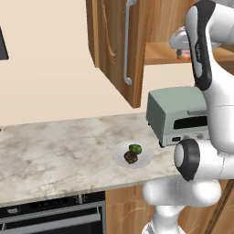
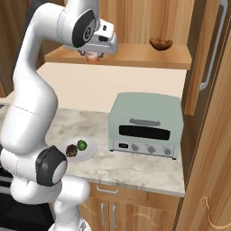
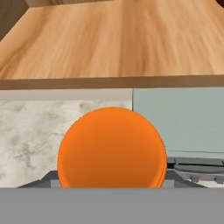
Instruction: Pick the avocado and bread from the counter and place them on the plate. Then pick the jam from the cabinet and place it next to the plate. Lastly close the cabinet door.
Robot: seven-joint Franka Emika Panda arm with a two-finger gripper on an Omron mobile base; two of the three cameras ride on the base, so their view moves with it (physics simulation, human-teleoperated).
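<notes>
Kitchen w/ marbled counter (image 1: pixel 55 151), wood cabinet (image 1: pixel 109 41) above, door (image 1: pixel 119 48) open.

Left base view: plate (image 1: pixel 145 160) holds avocado (image 1: pixel 135 148) touching bread (image 1: pixel 130 157), so jam is the step in hand. Gripper (image 1: pixel 184 53) is up at the shelf edge, mostly hidden by the arm; something pinkish-orange below it, probably the jar.

Right base view: gripper (image 2: pixel 93 55) at shelf's front edge, pale-rimmed jam (image 2: pixel 93 57) right under it. Toaster oven (image 2: pixel 146 124) sits below, right of plate (image 2: pixel 90 151).

Hand view: jam (image 3: pixel 112 146) sits tight against the camera, orange disc centred between the fingers. Tips hidden, so can't tell for sure, but jaws look closed onto jar.

Risks, IMO: shallow grip means the jar slips on the way down; jar could hit oven; setting down too close bumps plate; arm may clip the door.
</notes>
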